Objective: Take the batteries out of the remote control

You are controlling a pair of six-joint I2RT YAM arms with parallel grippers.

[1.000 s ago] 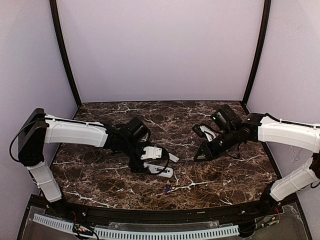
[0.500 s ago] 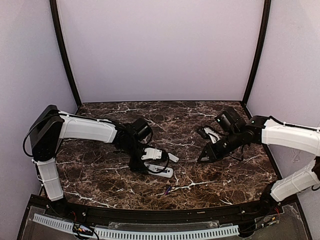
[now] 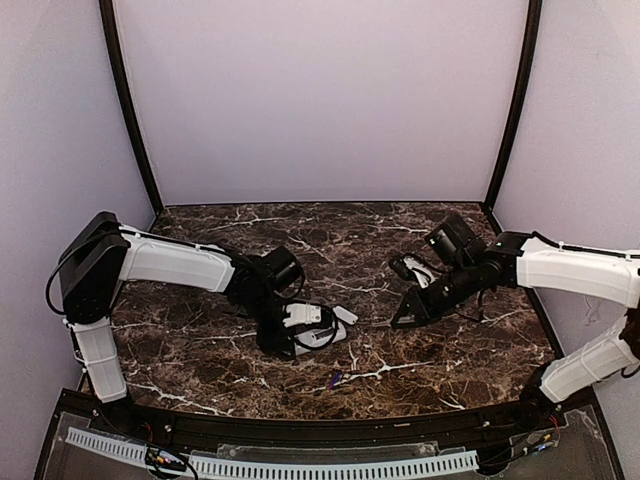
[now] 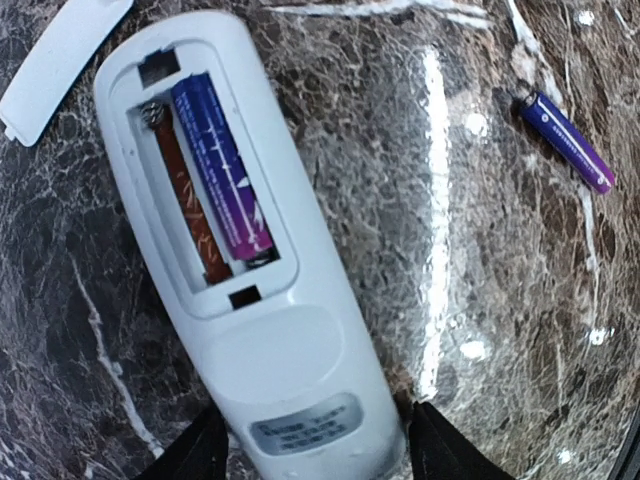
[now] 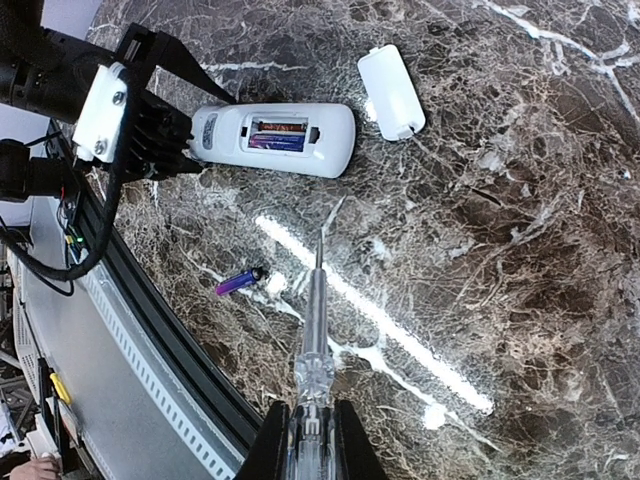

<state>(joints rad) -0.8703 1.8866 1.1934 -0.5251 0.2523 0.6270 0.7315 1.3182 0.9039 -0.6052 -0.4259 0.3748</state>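
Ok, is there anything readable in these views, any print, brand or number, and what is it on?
Nothing can be read outright.
Grey label on the remote control: dark lines of print, too blurred to read.
Battery in the compartment: fine white print along its side, too small to read.
Loose battery: tiny pale marks near one end, unreadable.
Cover piece and pointed tool: no print visible.

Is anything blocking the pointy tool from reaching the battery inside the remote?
Nothing visible. The cover lies off to the side, the battery sits bare in the open remote, and only table lies between it and the tool in the right hand.
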